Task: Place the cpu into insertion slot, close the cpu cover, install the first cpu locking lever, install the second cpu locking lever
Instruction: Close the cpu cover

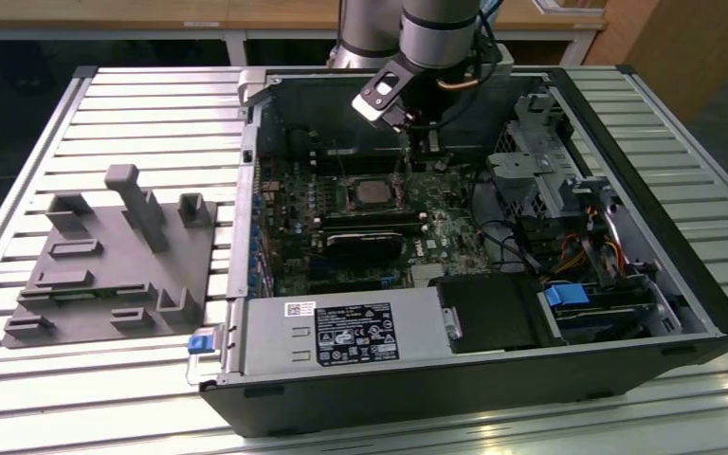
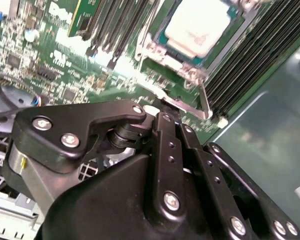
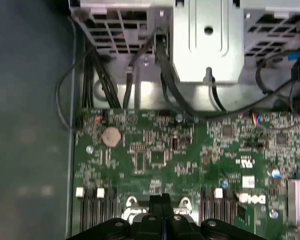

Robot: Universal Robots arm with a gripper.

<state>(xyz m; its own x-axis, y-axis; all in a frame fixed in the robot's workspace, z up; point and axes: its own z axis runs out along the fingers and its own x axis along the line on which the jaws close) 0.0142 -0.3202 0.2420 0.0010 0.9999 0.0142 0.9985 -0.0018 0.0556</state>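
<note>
The cpu (image 1: 371, 192) lies flat in its socket on the green motherboard inside the open computer case, its pale metal top (image 2: 197, 24) showing. The silvery cpu cover (image 2: 162, 59) lies down around it as a frame. A thin metal locking lever (image 2: 203, 100) runs along the socket's edge nearest my fingers. My gripper (image 1: 423, 142) hangs just behind the socket, toward the case's back wall. Both wrist views show its black fingers (image 2: 171, 119) (image 3: 160, 200) pressed together, tips close to the lever's end. I cannot tell whether they touch it.
A grey power supply box (image 1: 338, 332) fills the case's front. A black module (image 1: 371, 248) sits in front of the socket. A metal drive cage (image 1: 529, 161) and cables (image 1: 567, 251) crowd the exterior view's right. A grey fixture (image 1: 111, 256) stands on the slatted table at the left.
</note>
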